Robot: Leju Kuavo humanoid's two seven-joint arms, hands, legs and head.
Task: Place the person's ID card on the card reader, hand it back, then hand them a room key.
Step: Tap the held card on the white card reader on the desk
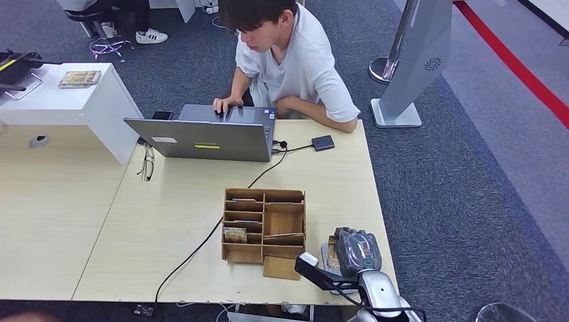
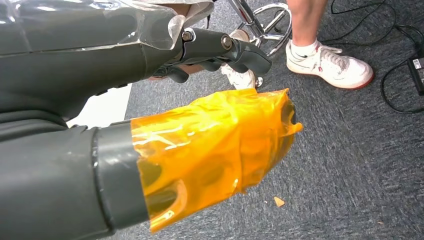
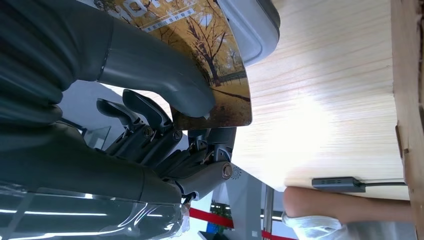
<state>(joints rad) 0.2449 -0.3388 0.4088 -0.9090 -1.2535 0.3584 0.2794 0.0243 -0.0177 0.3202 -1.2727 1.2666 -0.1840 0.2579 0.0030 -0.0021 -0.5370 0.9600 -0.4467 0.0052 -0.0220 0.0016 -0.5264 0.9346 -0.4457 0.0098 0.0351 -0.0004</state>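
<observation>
The right hand (image 3: 165,105) is pinching the card (image 3: 220,75) over the grey card reader (image 3: 252,25), just beside the wooden organizer (image 1: 264,225); the thumb-and-finger pinch risks it slipping. The left hand (image 2: 210,150) is holding nothing.

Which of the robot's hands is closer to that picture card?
The right hand: its thumb presses on the card. The left hand hangs over the carpet, away from the table.
</observation>
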